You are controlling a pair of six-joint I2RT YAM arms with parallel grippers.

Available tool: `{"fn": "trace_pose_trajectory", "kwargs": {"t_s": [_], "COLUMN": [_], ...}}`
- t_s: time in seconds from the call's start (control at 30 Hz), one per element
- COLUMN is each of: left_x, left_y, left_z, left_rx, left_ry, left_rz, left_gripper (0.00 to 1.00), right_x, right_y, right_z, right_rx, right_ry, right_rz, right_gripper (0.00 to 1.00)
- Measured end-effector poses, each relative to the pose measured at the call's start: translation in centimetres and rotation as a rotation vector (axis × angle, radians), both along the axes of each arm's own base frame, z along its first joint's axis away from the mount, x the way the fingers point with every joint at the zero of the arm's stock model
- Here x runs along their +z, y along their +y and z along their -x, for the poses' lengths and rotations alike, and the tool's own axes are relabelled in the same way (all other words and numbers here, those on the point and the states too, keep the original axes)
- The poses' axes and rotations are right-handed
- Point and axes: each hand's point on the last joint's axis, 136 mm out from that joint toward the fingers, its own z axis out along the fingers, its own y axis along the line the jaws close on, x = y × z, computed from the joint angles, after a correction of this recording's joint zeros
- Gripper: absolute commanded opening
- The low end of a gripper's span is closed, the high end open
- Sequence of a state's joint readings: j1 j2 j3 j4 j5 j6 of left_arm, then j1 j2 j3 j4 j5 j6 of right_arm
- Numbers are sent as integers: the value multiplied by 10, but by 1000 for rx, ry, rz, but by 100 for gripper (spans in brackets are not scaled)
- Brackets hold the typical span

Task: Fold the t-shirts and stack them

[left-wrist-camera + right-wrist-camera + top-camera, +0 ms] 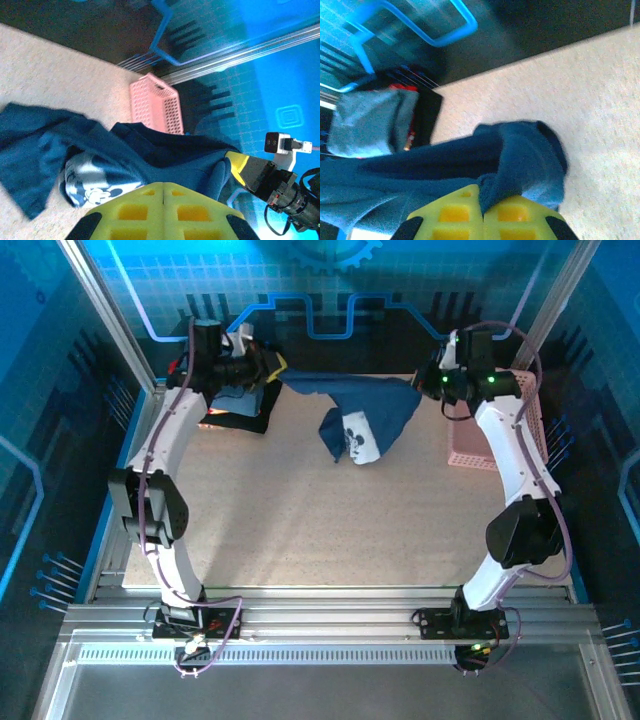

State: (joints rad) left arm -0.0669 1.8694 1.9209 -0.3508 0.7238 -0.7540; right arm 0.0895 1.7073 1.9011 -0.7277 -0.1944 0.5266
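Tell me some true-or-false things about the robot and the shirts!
1. The left gripper and the right gripper both pinch the navy shirt. True.
2. The navy shirt lies flat and folded. False: it hangs bunched between the grippers.
3. The basket is pink. True.
4. The basket stands on the left. False: it stands on the right.
5. A red shirt tops the stack. False: a slate-blue shirt is on top.
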Motion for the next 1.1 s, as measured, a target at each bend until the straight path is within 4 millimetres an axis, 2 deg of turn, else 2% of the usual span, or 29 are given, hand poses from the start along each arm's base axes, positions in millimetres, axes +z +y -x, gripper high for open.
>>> {"fn": "trace_pose_trajectory", "kwargs": {"t_s": [0.2,0.37,0.47,0.53,0.63,0.8,0.87,0.97,1.1], "left_x": [78,163,197,207,208,203,204,210,236], "left_y": [7,9,13,18,28,44,52,63,69], "left_z": [4,24,39,43,43,40,38,37,40], "left_rx": [19,19,25,37,58,91,107,128,135], "left_ry": [-174,-383,-469,-492,-491,-474,-476,-494,-582], "left_rz": [29,48,58,59,54,45,43,42,40], "left_gripper": [0,0,0,0,0,0,0,0,0], "right_x": [78,147,187,203,210,193,188,190,193], "right_y": [6,2,3,5,9,23,28,38,48], "right_z": [-3,1,13,22,31,29,22,4,-22], "right_rx": [55,68,86,102,133,211,237,278,314], "right_ry": [-181,-350,-458,-504,-522,-484,-471,-484,-513], "right_rz": [10,8,5,1,-5,-43,-69,-119,-198], "right_gripper": [0,0,0,0,0,0,0,0,0]}}
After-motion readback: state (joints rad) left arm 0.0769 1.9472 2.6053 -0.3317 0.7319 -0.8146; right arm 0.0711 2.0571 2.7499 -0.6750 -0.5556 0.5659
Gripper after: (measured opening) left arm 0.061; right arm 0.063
